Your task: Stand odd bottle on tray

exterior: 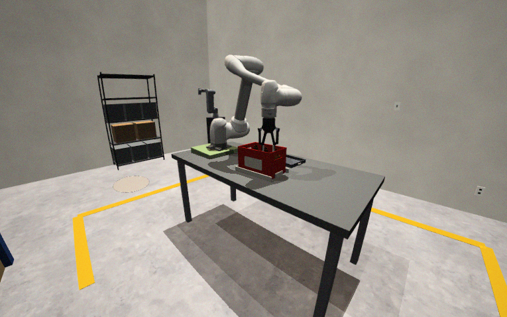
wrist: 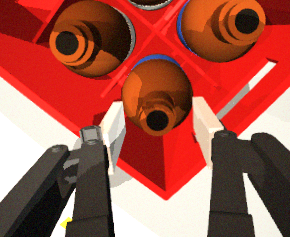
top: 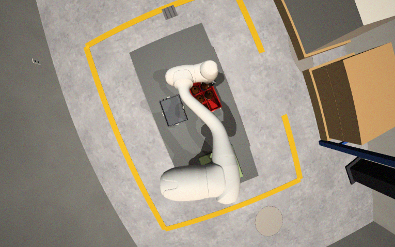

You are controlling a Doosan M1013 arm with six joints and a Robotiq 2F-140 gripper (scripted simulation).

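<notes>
A red crate (top: 215, 105) (exterior: 261, 162) stands on the grey table (exterior: 326, 196) and holds several brown bottles upright in its cells. My gripper (wrist: 158, 114) (exterior: 269, 146) hangs straight down over the nearest bottle. Its fingers are partly open, one on each side of the neck, with a gap on both sides. The dark flat tray (top: 173, 110) (exterior: 295, 160) lies beside the crate with nothing on it.
My arm's green base plate (exterior: 212, 150) (top: 205, 159) sits at one end of the table. A black shelf rack (exterior: 129, 118) with boxes stands by the wall. Yellow floor tape (exterior: 82, 252) rings the table.
</notes>
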